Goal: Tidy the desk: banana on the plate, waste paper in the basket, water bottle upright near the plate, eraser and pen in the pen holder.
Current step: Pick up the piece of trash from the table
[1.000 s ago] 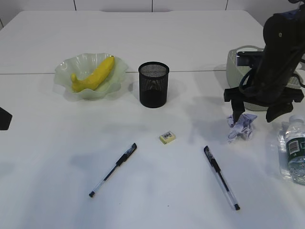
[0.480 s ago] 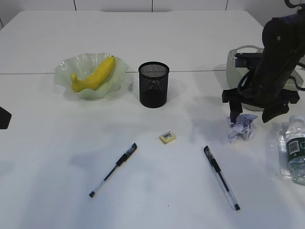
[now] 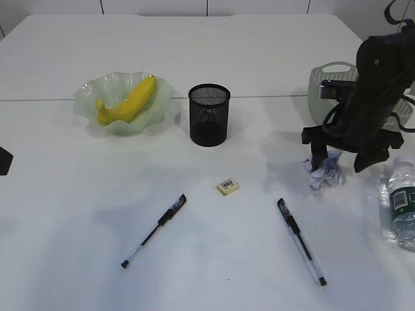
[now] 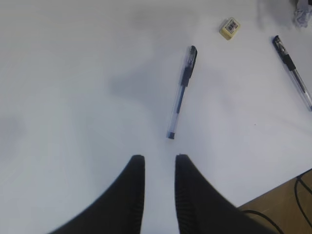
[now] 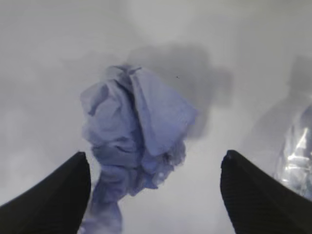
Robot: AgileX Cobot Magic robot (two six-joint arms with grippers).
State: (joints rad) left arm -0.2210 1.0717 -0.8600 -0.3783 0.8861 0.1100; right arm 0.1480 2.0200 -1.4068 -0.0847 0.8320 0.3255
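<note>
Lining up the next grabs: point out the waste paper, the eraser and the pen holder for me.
waste paper (image 5: 134,146): right wrist view, middle of the crumpled wad.
eraser (image 3: 227,186): exterior view, centre of its top face.
pen holder (image 3: 209,120): exterior view, front of its black mesh wall.

Banana (image 3: 129,99) in plate (image 3: 87,94), 10 o'clock. Pen holder (image 3: 209,115) right of it. Eraser (image 3: 227,186) centre, between two pens (image 3: 154,230) (image 3: 301,241). Waste paper (image 3: 326,171), bottle (image 3: 403,205), 3 o'clock.

Left gripper (image 4: 160,163) hangs narrowly parted over the table (image 4: 73,73); one pen (image 4: 181,91) just ahead, eraser (image 4: 229,28) and another pen (image 4: 292,72) beyond.
</note>
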